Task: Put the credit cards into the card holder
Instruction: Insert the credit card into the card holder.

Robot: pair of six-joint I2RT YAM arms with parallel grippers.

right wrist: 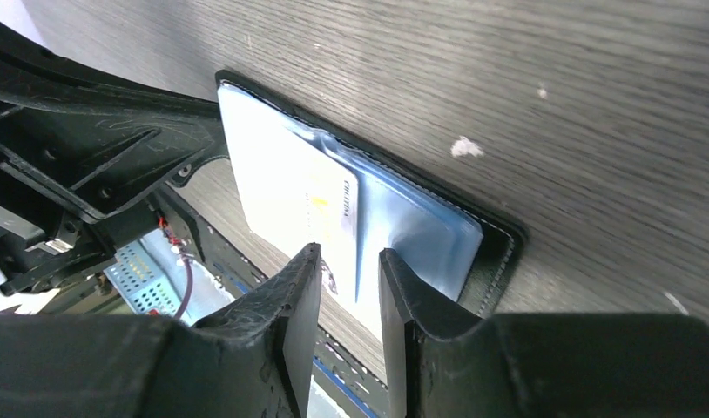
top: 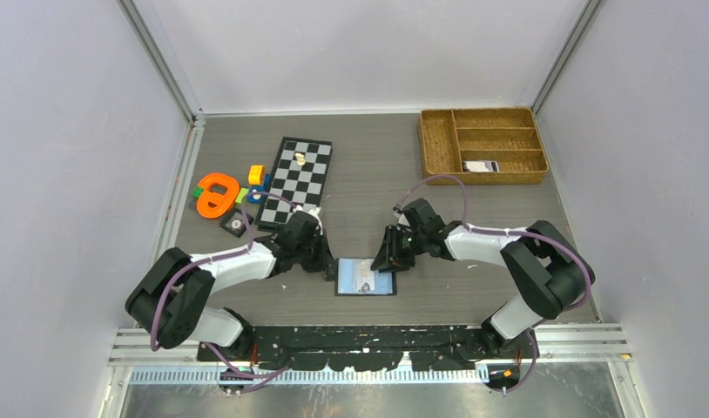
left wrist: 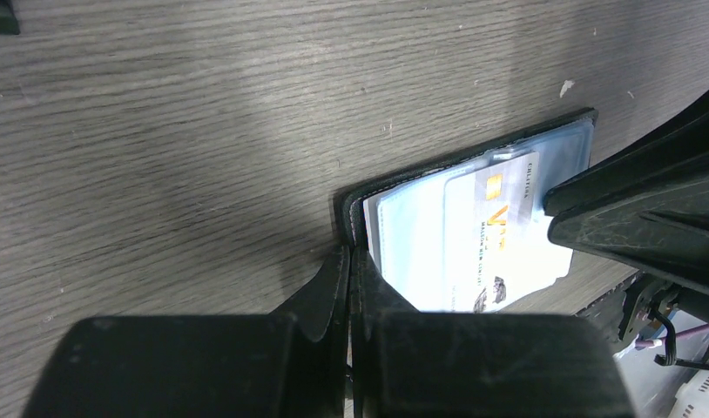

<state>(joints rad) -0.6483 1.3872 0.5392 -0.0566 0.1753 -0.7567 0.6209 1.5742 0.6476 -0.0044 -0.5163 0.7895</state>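
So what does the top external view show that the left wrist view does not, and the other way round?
Only the top external view: the chessboard and the brown woven tray with a second card in it. Only the left wrist view: the orange print on the whitish card, and the left gripper closed at the edge of the card holder. Both: the open card holder, the whitish card on it, and the right gripper at it.

card (left wrist: 499, 235) lettering unreadable, item (top: 480, 165) in tray (top: 438, 144) indistinct
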